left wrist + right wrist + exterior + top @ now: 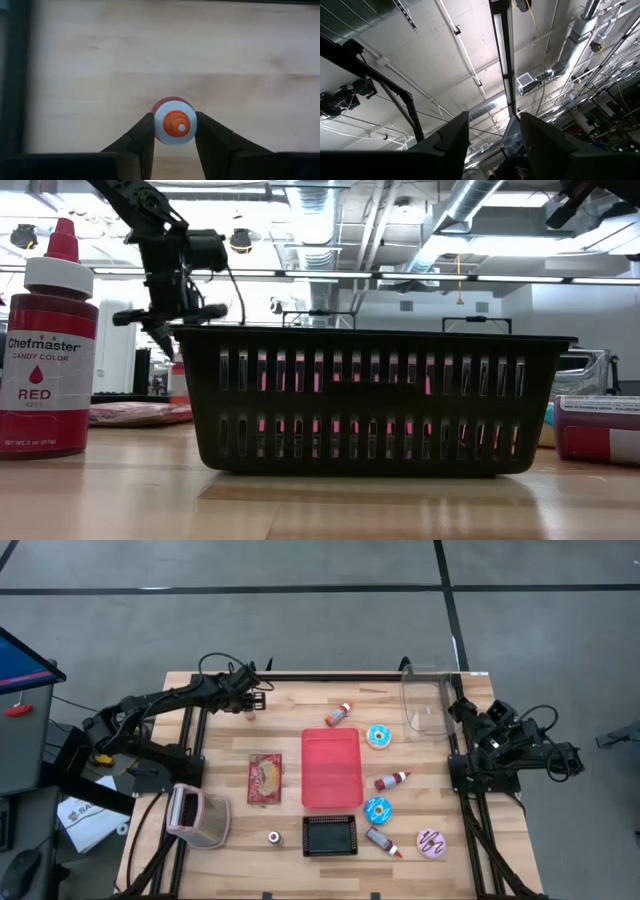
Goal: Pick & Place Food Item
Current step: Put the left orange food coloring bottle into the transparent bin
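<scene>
My left jaws [173,131] stood straight above an upright bottle [173,121], one finger touching each side of its cap, part-open; my right jaws [494,132], parted and empty, pointed ceilingward.

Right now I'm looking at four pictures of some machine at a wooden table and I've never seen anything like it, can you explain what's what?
It is a robot with two dark arms, each ending in a two-finger gripper. One camera looks straight down on the table, one sits at table-top height, and one rides on each wrist.

On the table lie a pink tray, a black basket, two blue doughnuts, a pink doughnut, several small bottles, one beside the tray, a flat packet of food and a clear container.

The left gripper is at the table's far left. Its wrist camera looks down on an upright bottle with an orange tip, fingers right against its sides. The right gripper waits at the right edge, open and empty, pointing at the ceiling.
</scene>
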`<state>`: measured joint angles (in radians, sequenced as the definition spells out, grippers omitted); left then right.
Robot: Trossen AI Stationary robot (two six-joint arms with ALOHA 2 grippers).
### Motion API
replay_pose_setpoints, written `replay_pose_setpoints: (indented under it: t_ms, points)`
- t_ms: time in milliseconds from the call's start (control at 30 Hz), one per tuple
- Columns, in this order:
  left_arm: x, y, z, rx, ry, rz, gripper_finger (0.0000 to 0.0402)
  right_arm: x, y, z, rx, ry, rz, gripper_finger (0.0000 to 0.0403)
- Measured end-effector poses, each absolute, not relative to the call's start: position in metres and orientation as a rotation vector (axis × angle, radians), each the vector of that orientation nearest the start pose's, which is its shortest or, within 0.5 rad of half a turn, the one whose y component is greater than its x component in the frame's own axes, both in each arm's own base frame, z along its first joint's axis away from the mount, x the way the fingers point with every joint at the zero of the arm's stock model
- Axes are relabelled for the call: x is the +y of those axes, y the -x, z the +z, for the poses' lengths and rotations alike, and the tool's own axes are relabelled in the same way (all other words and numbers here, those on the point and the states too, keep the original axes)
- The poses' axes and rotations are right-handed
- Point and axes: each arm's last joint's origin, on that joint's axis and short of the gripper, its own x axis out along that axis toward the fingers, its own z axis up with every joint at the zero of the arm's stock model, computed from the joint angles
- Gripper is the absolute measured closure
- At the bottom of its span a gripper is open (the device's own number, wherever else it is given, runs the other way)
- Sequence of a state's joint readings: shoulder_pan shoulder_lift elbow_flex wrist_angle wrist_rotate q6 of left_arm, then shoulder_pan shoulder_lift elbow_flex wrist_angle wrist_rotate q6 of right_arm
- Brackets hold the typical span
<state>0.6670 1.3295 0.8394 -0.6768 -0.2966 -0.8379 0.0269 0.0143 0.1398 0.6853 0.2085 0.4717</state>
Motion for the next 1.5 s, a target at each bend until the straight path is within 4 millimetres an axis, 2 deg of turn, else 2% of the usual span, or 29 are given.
replay_pose_setpoints:
  t_ms: [100, 200, 333, 467, 600, 767, 900, 1000, 1067, 1233, 1333, 1433, 1500]
  points:
    - [0.15, -0.189, 0.225, 0.652, 0.943, 1.16, 0.0293, -0.004, -0.061, 0.267, -0.815, -0.528, 0.013, 0.0233]
    - [0.142, -0.195, 0.248, 0.479, 0.975, 0.993, 0.0293, -0.004, -0.064, 0.276, -0.788, -0.477, -0.01, 0.0233]
    - [0.127, -0.203, 0.28, 0.262, 1.0, 0.761, 0.0293, -0.002, -0.076, 0.296, -0.693, -0.355, -0.018, 0.0233]
    - [0.109, -0.218, 0.299, 0.124, 0.993, 0.566, 0.0293, 0.001, -0.096, 0.322, -0.51, -0.227, -0.068, 0.0233]
    - [0.092, -0.237, 0.305, 0.04, 0.973, 0.484, 0.0293, 0.002, -0.118, 0.351, -0.252, -0.137, -0.157, 0.0233]
    - [0.076, -0.262, 0.294, 0.015, 0.93, 0.505, 0.0293, 0.006, -0.144, 0.394, 0.033, -0.014, -0.22, 0.0225]
    - [0.065, -0.276, 0.287, 0.013, 0.855, 0.509, 0.0293, 0.009, -0.167, 0.418, 0.256, 0.073, -0.297, 0.0191]
    - [0.058, -0.282, 0.292, -0.051, 0.804, 0.47, 0.0293, 0.011, -0.18, 0.43, 0.36, 0.112, -0.328, 0.0157]
    - [0.055, -0.284, 0.296, -0.083, 0.783, 0.444, 0.0293, 0.012, -0.192, 0.431, 0.421, 0.13, -0.332, 0.0138]
    - [0.049, -0.286, 0.306, -0.1, 0.736, 0.41, 0.0293, 0.011, -0.225, 0.419, 0.522, 0.146, -0.343, 0.0111]
    - [0.045, -0.289, 0.319, -0.125, 0.703, 0.381, 0.0293, 0.007, -0.246, 0.405, 0.582, 0.158, -0.352, 0.0104]
    - [0.045, -0.289, 0.323, -0.12, 0.685, 0.376, 0.0293, 0.007, -0.266, 0.392, 0.619, 0.179, -0.336, 0.0099]
    - [0.045, -0.289, 0.324, -0.118, 0.678, 0.373, 0.0293, 0.006, -0.274, 0.394, 0.591, 0.167, -0.327, 0.0097]
